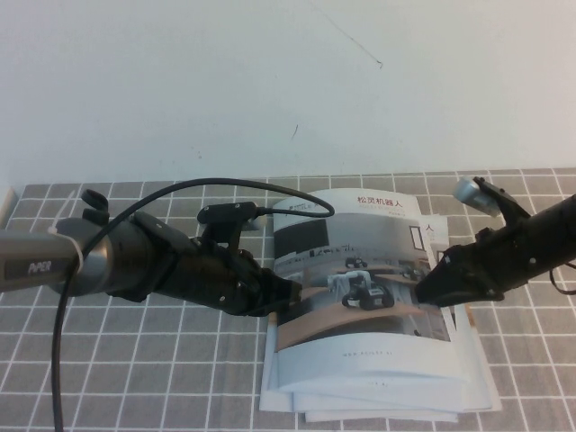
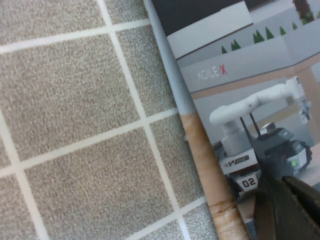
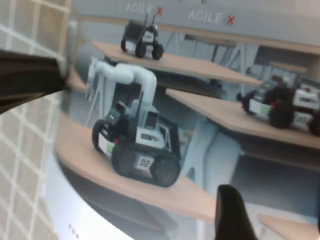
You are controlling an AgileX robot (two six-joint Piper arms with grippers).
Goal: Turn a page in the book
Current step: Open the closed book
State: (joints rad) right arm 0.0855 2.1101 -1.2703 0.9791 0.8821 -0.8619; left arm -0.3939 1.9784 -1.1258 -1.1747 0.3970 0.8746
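Left gripper (image 1: 292, 295) at the book's (image 1: 360, 297) left edge, fingers shut. Book closed atop a stack near the counter's (image 1: 135, 360) front edge. Right gripper (image 1: 425, 292) at right edge, partly open. Lift one leaf only; pin the spine.

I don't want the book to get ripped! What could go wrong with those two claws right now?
Three things might happen.

1. The left claw presses on the book at its left edge, and the right claw at its right edge. The cover already bulges, so it might crease.

2. The book lies on loose spare booklets, which might slide.

3. The claw might catch the whole book, not one page.
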